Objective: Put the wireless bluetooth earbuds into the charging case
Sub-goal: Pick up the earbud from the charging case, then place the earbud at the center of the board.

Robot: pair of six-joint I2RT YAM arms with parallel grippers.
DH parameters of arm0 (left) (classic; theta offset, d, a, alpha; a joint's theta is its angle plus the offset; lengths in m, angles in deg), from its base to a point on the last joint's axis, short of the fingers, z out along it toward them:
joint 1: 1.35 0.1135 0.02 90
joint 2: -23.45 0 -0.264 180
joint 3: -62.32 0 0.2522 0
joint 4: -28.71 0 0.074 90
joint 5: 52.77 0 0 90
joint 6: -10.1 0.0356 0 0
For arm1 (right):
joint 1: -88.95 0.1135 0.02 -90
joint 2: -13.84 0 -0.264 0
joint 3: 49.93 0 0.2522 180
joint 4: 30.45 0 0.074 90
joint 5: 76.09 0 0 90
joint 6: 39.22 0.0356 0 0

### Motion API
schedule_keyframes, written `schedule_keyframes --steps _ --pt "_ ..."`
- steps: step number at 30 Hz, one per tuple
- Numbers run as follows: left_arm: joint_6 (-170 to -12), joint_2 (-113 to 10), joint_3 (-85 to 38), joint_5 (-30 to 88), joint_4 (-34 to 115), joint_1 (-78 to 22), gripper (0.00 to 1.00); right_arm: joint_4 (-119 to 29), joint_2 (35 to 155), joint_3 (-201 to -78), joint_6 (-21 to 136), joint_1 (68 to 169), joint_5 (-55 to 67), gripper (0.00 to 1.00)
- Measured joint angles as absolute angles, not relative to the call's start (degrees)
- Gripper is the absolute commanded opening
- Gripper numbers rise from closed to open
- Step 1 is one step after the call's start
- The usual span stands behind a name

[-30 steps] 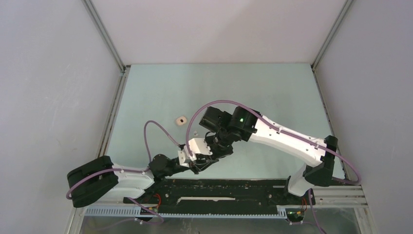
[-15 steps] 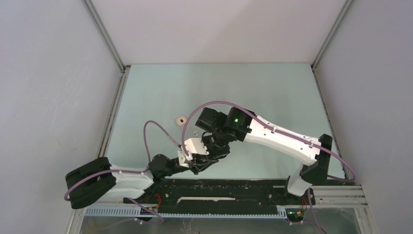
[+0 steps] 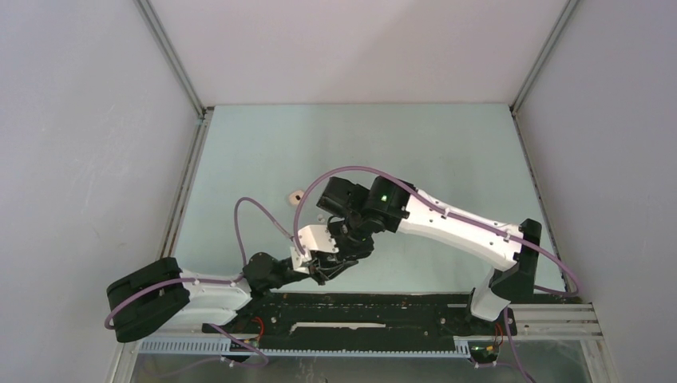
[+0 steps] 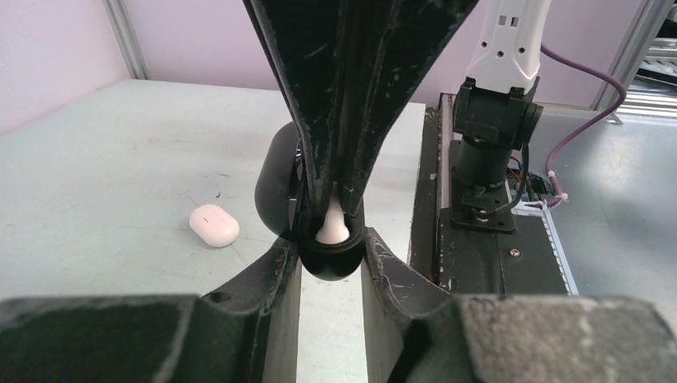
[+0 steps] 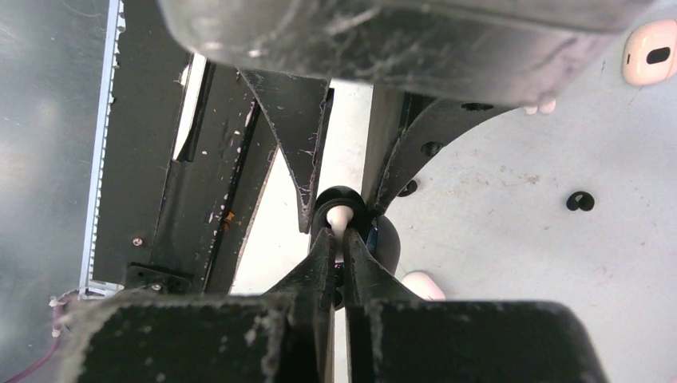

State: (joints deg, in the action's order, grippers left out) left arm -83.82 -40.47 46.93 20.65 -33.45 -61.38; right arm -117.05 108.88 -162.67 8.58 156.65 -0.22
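- right gripper is drawn together into a narrow pinch on a white earbud; the bud is gripped by its upper part, so that the lower part is left free to enter a socket.
- left gripper is clamped across a black charging case, one finger on each side, with the mouth of the case turned up toward the other arm. it is judged to be braced this way so that it cannot slide or tip while being pressed into.
- the white earbud is seen at the mouth of the black charging case, touching it; whether it is fully seated cannot be told, since the socket is hidden by the fingers.
- the case is held well above the surface.
- a closed white case is left lying near by, an open pink case lies well apart, and a black earbud lies loose on the surface; these are judged to be work not yet done.
- a straight press followed by a gentle release is called for; if the bud is tilted, it may be dragged back out as the pinch is let go.
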Motion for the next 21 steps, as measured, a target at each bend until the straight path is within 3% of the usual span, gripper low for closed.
schedule_keyframes --steps 6,12,17,21 --pt "-83.8 -41.5 46.9 21.0 -34.5 -61.4 0.0 -117.8 107.3 -164.0 8.6 156.6 0.2 0.0" --pt "-83.8 -43.7 46.6 21.3 -32.8 -61.4 0.0 -117.8 98.6 -163.5 8.3 152.7 0.1 0.0" --pt "-83.3 -43.5 46.6 23.5 -31.7 -61.4 0.0 -117.1 90.0 -154.6 5.0 135.7 -2.5 0.0" --pt "-82.4 -41.3 46.6 25.8 -29.8 -61.4 0.0 -115.5 91.6 -143.4 2.8 118.6 -5.9 0.0"
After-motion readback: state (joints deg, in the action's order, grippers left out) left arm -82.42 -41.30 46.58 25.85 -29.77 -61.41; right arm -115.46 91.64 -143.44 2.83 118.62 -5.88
